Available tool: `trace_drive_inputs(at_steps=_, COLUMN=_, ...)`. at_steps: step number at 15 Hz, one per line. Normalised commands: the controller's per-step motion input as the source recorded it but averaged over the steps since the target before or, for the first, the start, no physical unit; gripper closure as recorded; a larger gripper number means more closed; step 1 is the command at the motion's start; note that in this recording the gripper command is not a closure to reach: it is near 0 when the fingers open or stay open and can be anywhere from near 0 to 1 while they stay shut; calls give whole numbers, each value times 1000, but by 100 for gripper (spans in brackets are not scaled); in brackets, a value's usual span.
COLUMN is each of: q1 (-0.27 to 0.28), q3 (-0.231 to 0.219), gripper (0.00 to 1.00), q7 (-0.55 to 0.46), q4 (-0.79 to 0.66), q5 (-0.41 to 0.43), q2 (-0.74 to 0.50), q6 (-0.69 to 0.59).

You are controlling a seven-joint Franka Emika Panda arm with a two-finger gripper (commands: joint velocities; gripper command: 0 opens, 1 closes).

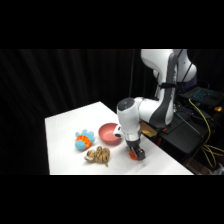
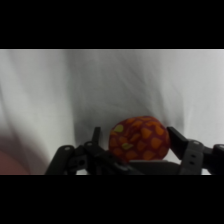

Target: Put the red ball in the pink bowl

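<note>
Near the table's [image 1: 65,125] front edge, the gripper [image 1: 136,152] is down at the surface with its fingers [image 2: 182,145] on either side of the red ball [image 2: 139,138], touching it. Just beside sits the pink bowl [image 1: 108,133]. Farther along lie a tan striped plush toy and a blue lobed plush toy.

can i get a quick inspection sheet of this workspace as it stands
surface: white table, bare cloth-like top around the toys
job's things: red ball on the table between the fingers; pink bowl beside it, nothing seen inside
clutter: blue lobed plush toy with orange patches; tan striped plush toy in front of the bowl
grippers: gripper down at the table, one finger on each side of the ball; grip not confirmed
cables: yellow cables at right, off the table
surroundings: black curtain behind, dark equipment at right
</note>
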Motion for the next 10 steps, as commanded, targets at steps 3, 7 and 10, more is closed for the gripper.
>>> trace_drive_inputs(at_steps=3, q1=-30, q3=-39, gripper=100, q7=-136, q4=39, q5=-18, q2=-5, q6=123)
trace_drive_inputs(at_steps=7, q1=64, q3=-140, gripper=90, q7=25, q4=-12, q5=-136, q2=-139, q6=11)
trace_drive_inputs(at_steps=10, q1=170, q3=-282, gripper=28, q7=231, q4=-115, q5=-309, q2=-366, q6=-178)
